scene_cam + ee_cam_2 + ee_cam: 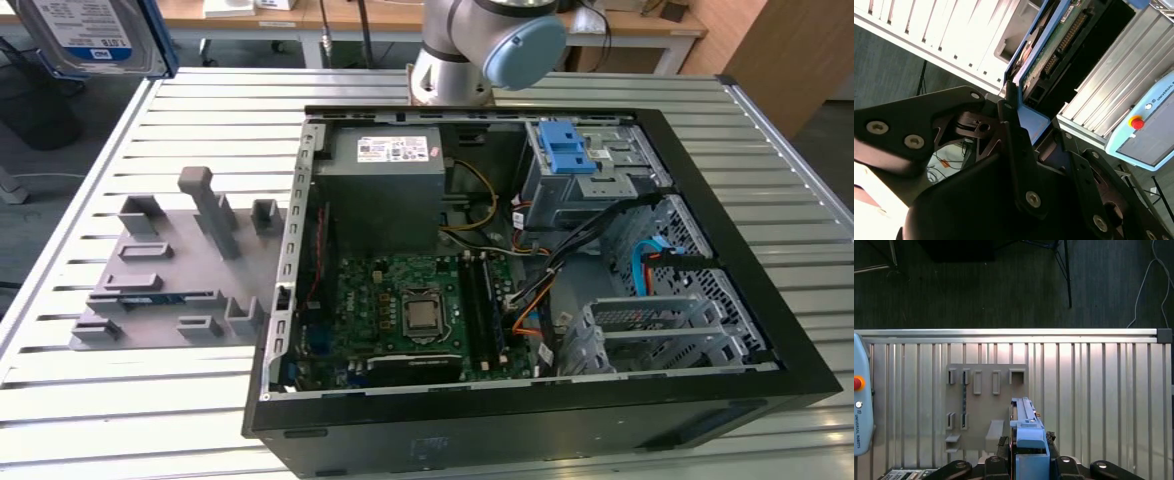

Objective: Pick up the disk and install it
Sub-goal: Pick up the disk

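Observation:
The disk [94, 35] hangs high at the exterior view's left, above the slatted table, its blue-and-white label facing the camera inside a blue carrier bracket. In the first wrist view the disk [1026, 427] stands edge-on above the grey fixture plate [986, 405], with my gripper [1029, 455] shut on its blue bracket. In the second wrist view the disk [1051, 50] shows its green circuit board, and the black fingers [1013, 130] press against its blue frame. The open computer case [534, 250] lies on the table.
Inside the case are a metal drive bay with a blue latch [574, 155], an empty metal cage [661, 325], the grey power-supply box [387, 190], the motherboard [414, 310] and loose cables. A teach pendant [860, 410] lies by the table edge.

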You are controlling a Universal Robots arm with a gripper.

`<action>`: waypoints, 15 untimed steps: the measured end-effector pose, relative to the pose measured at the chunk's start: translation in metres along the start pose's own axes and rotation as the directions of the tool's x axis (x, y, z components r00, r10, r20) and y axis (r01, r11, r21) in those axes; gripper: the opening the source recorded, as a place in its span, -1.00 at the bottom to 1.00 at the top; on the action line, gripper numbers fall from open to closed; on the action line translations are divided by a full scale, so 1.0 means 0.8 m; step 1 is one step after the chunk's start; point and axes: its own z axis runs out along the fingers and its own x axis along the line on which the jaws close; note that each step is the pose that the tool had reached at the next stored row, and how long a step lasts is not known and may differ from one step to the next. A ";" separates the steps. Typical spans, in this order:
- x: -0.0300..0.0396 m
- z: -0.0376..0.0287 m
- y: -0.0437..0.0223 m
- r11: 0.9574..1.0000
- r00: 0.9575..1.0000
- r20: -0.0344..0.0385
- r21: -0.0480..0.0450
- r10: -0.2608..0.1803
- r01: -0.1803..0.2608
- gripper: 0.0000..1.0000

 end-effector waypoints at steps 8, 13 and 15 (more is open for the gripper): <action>0.0000 0.0000 -0.0036 1.000 1.000 0.000 0.000 0.000 0.000 -0.27; -0.0001 0.0000 -0.0056 1.000 1.000 0.000 0.000 0.000 0.000 -0.27; -0.0001 0.0000 -0.0063 1.000 1.000 0.000 0.000 0.000 0.000 -0.27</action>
